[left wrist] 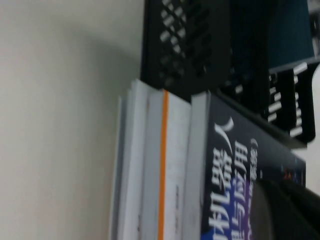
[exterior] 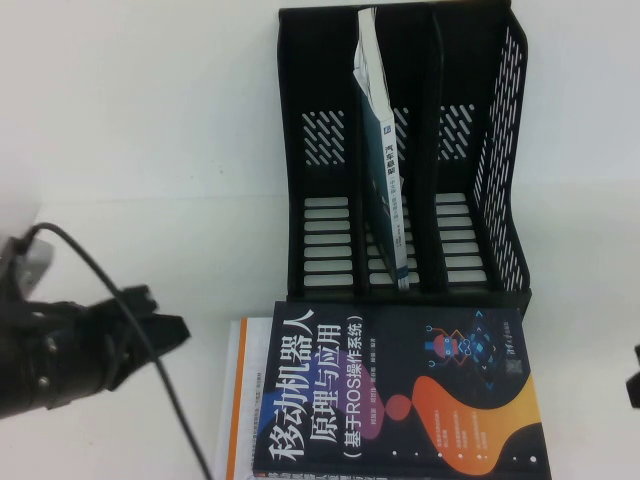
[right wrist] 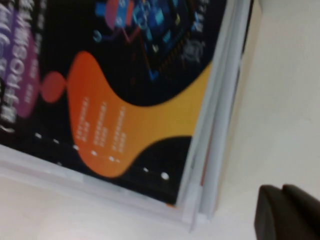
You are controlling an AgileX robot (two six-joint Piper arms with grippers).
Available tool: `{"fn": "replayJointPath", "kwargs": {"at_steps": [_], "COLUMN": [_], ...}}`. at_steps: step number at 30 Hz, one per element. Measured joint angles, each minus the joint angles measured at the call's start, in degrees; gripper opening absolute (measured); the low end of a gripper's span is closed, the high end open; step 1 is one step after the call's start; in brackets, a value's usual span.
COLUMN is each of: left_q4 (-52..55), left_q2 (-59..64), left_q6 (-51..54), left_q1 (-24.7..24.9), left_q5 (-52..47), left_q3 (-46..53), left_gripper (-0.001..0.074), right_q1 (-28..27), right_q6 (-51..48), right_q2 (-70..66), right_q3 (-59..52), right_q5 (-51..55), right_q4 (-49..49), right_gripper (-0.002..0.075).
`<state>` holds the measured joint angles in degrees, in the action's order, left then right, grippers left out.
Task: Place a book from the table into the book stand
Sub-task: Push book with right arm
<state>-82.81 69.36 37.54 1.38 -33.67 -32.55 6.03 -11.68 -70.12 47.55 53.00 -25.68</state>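
— Where, the book?
— Lower centre of the high view, lying flat and cover up on top of a white orange-edged book, itself flat on more books on the white tabletop. Same stack seen edge-on in the left wrist view, orange stripe running beside the dark cover. Orange and purple blobs plus a small robot graphic plain in the right wrist view.
— And the book stand?
— Upper centre to upper right of the high view, just behind the stack, front lip close to the dark cover's far edge. Three slots; a thin white-and-blue book standing tilted in the middle one, outer slots showing only slatted base.
— Left pincer?
— Lower left of the high view, black, pointing toward the stack's left side, near it but apart from it, a cable looping over the arm. Fingers overlapping in the dark; closed.
— Right pincer?
— Barely in at the right edge of the high view, only a dark sliver. A black tip in the lower right corner of the right wrist view, near the stack's corner, not touching. Closed too.
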Motion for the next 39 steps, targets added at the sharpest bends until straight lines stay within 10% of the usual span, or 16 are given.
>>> {"fn": "replayJointPath", "kwargs": {"at_steps": [14, 39], "left_q4": [3.63, 27.02], "left_q2": [5.64, 6.24], "left_q6": [5.72, -5.86], "left_q1": [-19.01, -0.72], "left_q5": [-7.16, 3.05], "left_q3": [-0.49, -4.46], "left_gripper": [-0.0002, 0.001], "right_q1": [12.49, 14.9], "right_q6": [10.42, 12.36], "right_q2": [-2.1, -10.08], "right_q3": [0.02, 1.04], "right_q5": [-4.32, -14.22], "right_q4": [11.72, 16.02], "right_gripper": [-0.0002, -0.0002]}}
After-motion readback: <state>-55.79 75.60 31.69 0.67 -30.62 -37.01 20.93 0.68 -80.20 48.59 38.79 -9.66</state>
